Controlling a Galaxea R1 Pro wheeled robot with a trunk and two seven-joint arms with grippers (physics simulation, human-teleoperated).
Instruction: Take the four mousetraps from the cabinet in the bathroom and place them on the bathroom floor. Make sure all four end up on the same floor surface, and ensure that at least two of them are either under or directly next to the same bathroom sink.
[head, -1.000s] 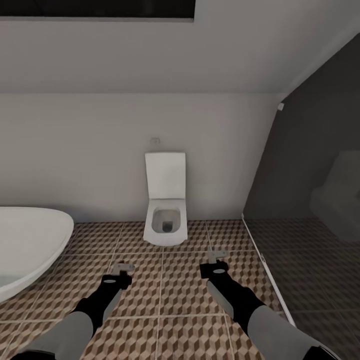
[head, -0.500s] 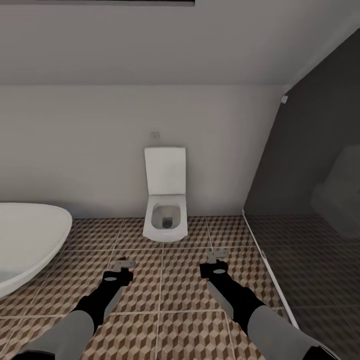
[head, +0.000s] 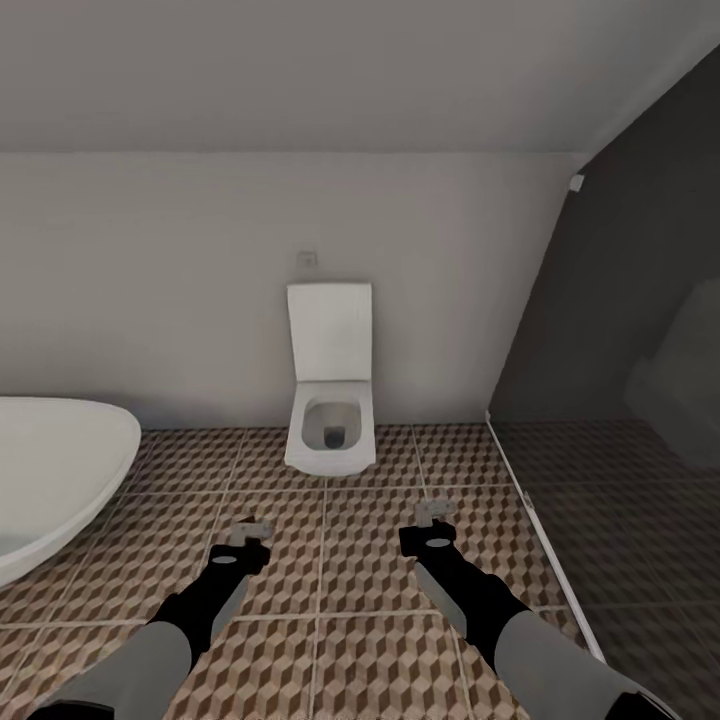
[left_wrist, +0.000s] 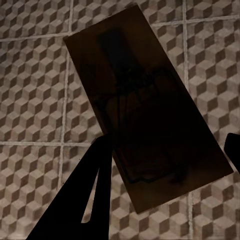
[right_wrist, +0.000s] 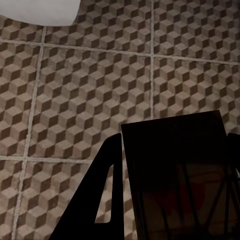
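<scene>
Each pincer, left (head: 247, 532) and right (head: 432, 515), grips a mousetrap (left_wrist: 145, 115) above the bathroom floor (head: 370, 570); dropping them here misses the sink.

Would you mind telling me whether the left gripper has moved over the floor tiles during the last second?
Cannot tell: the left gripper keeps its place in the head view while toilet and bathroom floor shift upward, so the camera itself moved.

Open bathroom floor (head: 360, 560) ahead of your two arms, toilet (head: 330, 400) standing against the far wall, bathtub (head: 50, 480) blocking your left side, dark glass partition (head: 620, 400) closing your right side.
</scene>
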